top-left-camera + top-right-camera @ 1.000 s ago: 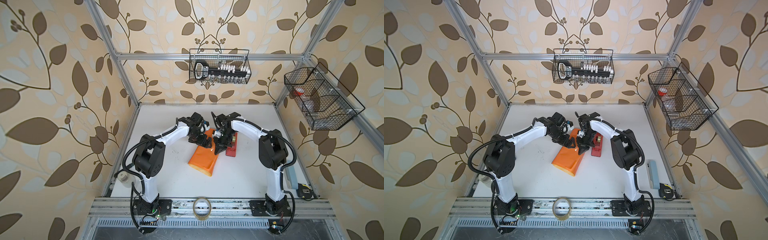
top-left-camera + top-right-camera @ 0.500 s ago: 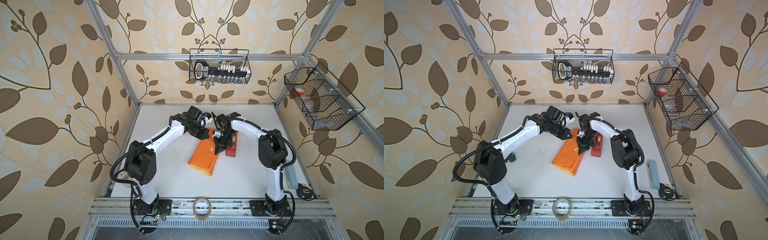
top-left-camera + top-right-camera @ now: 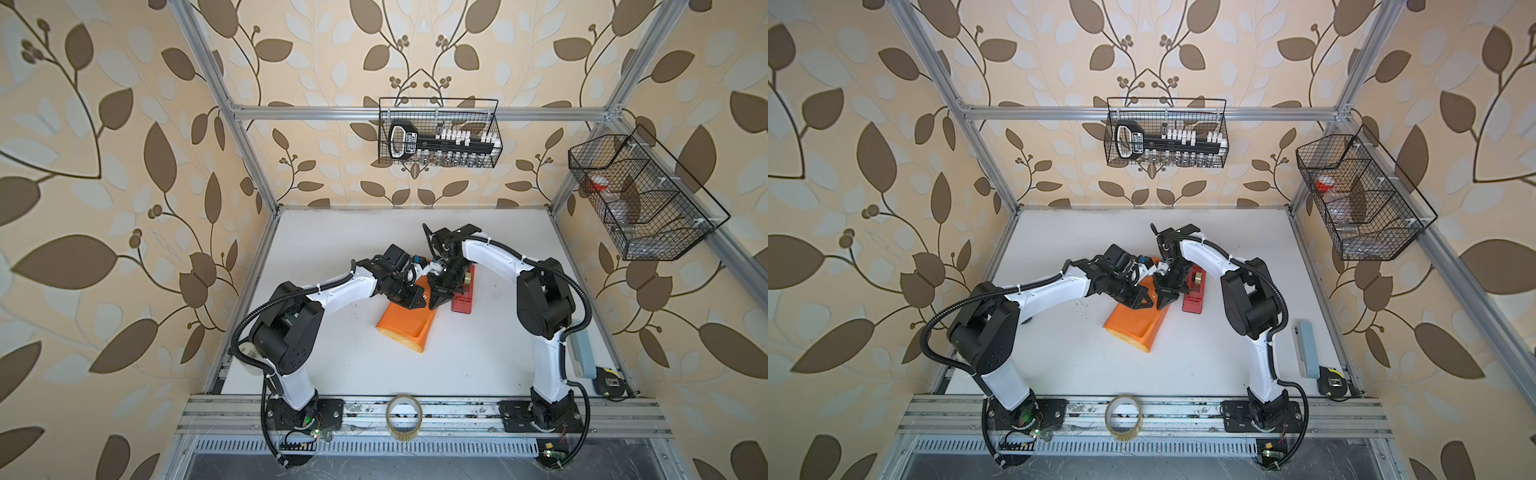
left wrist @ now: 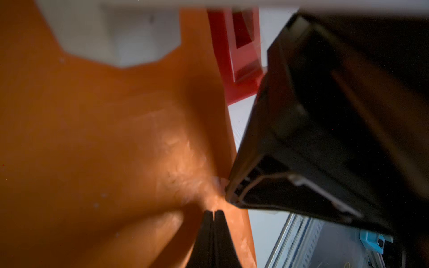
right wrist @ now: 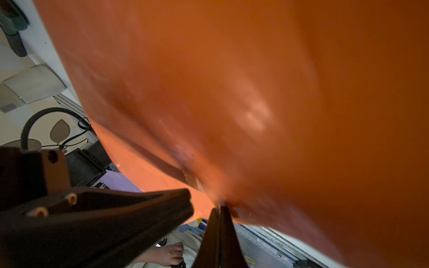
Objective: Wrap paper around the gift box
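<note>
Orange paper point(image 3: 405, 322), folded into a long flat bundle, lay on the white table point(image 3: 498, 257) just beside the red tape dispenser point(image 3: 462, 302), on the dispenser's left-arm side. The gift box was hidden from every view.

Well nearer the front than the dispenser, a clear tape roll point(image 3: 404, 415) stood on the rail. Out past the dispenser on the right-arm side lay a pale blue case point(image 3: 582, 353) and a tape measure point(image 3: 609, 380). Beyond the dispenser, on the back wall, hung a wire basket point(image 3: 438, 133).

Both wrists crowded over the bundle's far half and covered it in both top views. The left gripper point(image 3: 417, 304) had its jaws pressed together, tip against the paper. The right gripper point(image 3: 434, 305), just between it and the dispenser, was likewise clenched with its tip at a crease. Whether either pinched paper could not be told.

The bundle's long axis ran nearly parallel to the dispenser, far to near. Its near end, edged yellow-tan, pointed toward the front rail.
</note>
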`<action>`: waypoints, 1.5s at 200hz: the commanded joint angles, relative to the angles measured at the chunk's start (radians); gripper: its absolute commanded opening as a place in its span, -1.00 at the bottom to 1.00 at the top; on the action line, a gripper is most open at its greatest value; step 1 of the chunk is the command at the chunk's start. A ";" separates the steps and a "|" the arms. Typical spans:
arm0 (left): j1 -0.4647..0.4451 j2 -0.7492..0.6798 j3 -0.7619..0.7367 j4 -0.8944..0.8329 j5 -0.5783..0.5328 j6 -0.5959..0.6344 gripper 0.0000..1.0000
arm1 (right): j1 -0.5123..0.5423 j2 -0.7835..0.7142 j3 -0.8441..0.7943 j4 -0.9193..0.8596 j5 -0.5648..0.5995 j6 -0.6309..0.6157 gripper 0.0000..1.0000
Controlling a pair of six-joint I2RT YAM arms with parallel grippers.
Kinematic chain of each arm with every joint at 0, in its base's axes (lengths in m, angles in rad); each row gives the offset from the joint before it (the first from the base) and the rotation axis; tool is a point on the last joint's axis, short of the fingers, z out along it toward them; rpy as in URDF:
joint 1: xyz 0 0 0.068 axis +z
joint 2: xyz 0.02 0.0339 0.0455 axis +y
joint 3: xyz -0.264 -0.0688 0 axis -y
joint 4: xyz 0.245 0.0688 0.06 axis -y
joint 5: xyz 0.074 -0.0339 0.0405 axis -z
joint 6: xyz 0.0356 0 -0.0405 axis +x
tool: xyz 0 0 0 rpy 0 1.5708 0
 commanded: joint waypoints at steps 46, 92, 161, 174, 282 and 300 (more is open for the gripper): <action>-0.014 -0.029 -0.012 0.165 0.014 -0.005 -1.00 | 0.006 0.074 -0.016 0.045 0.121 -0.019 -1.00; -0.038 -0.022 -0.038 0.153 0.007 0.003 -1.00 | 0.005 0.078 -0.010 0.043 0.119 -0.020 -1.00; -0.039 -0.013 -0.072 0.140 -0.078 0.035 -1.00 | 0.006 0.076 -0.013 0.046 0.121 -0.020 -1.00; -0.039 -0.006 -0.080 0.137 -0.110 0.049 -1.00 | 0.005 0.069 -0.015 0.047 0.120 -0.020 -1.00; -0.050 0.044 -0.077 0.097 -0.243 0.096 -1.00 | -0.013 -0.084 -0.061 0.096 0.098 0.029 -0.70; -0.054 0.056 -0.069 0.084 -0.245 0.096 -1.00 | -0.026 -0.131 -0.108 0.124 0.098 0.042 -0.61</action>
